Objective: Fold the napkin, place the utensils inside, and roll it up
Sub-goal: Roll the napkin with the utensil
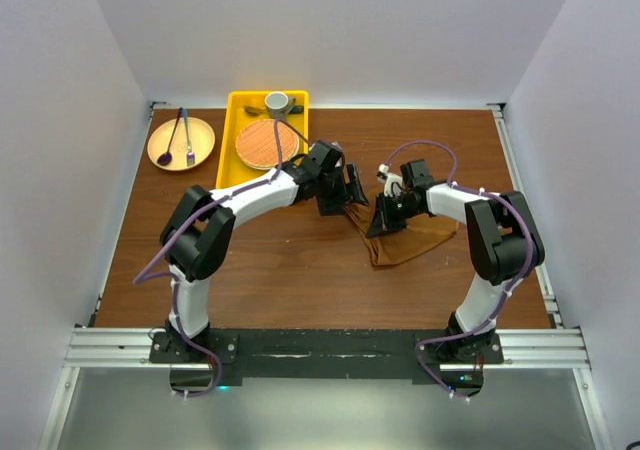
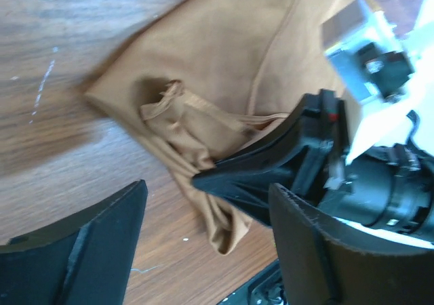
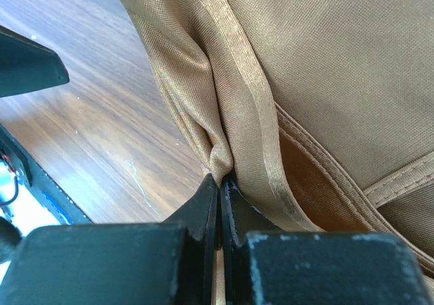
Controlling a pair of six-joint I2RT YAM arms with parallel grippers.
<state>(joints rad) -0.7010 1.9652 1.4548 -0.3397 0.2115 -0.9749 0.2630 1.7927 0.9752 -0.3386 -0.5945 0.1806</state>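
The rust-brown napkin [image 1: 412,240] lies crumpled and partly folded on the wooden table, right of centre. My right gripper [image 1: 384,220] is shut on a bunched fold at the napkin's left edge, and in the right wrist view the cloth [image 3: 325,61] is pinched at the fingertips [image 3: 220,181]. My left gripper [image 1: 350,192] hovers just left of it, open, with nothing between its fingers [image 2: 207,203]. In the left wrist view the napkin [image 2: 203,54] and the right gripper's black wedge [image 2: 271,173] lie ahead. The utensils are in view.
A yellow tray [image 1: 232,140] at the back holds a round orange woven mat [image 1: 266,143] and a grey cup [image 1: 277,102]. Left of it a tan plate [image 1: 203,148] carries a purple spoon [image 1: 165,154] and a dark fork [image 1: 187,135]. White walls enclose the table.
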